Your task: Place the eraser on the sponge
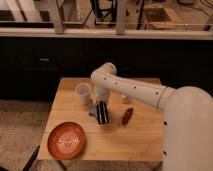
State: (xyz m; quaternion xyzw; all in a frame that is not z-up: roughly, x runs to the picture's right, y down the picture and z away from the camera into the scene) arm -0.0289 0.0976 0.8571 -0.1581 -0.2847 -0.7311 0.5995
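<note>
Your gripper (101, 113) is down at about the middle of the bench, dark against the wood. A bluish piece (93, 111) lies low on the top, beside the gripper's left side in the picture; you cannot tell whether it is the eraser or the sponge. A small pale block (126, 99) sits right of centre, nearer the back edge, apart from both; what it is, is unclear.

One table (137, 141), one plate (66, 141), one cup (83, 93), one reddish thing (127, 116), one arm (131, 88), one gripper (102, 114) low over the table's middle.
</note>
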